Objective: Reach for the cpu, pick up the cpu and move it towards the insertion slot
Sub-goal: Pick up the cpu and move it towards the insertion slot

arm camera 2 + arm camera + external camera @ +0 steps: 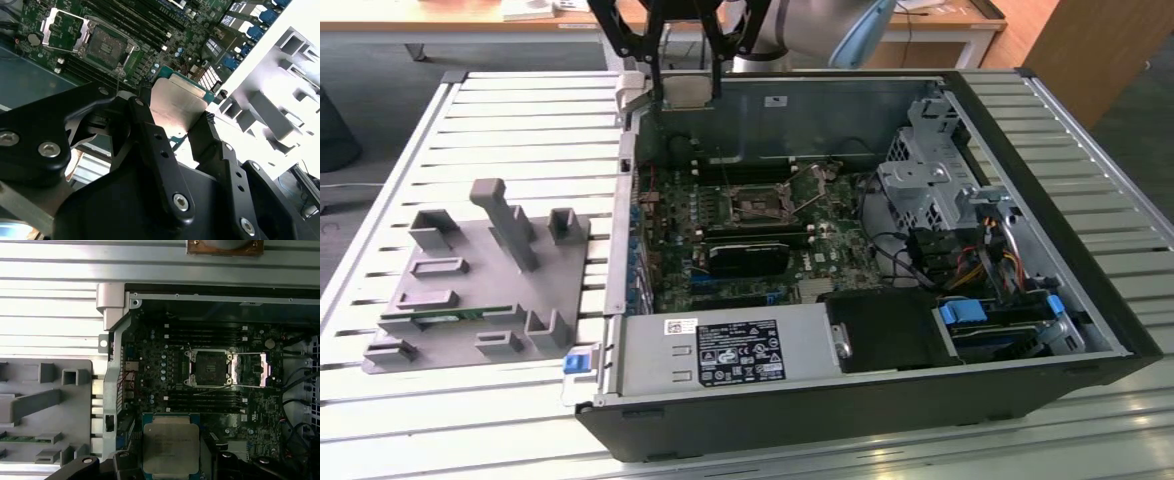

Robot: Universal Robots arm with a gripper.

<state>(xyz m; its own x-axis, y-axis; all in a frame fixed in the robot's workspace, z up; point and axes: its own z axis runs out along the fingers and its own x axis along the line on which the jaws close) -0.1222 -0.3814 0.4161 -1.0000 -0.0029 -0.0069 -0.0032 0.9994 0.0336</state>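
Gripper [177, 127], its black fingers [150, 140] clamped on the cpu [176, 106], seen at centre of the second wrist view; in the exterior view it hangs at the upper edge above the open computer case [1014, 330]. The cpu is held in the air, apart from the insertion slot [207, 368], which lies on the green motherboard [165, 365] inside the case, its metal frame hinged open. The cpu's top is flat, dull silver, with a pale teal rim. A grey fixture [467, 290] rests at the exterior view's left.

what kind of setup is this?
Likely a robotics lab bench for PC assembly: an open computer case on a slatted metal table, a grey parts fixture beside it, and the claw holding the cpu.
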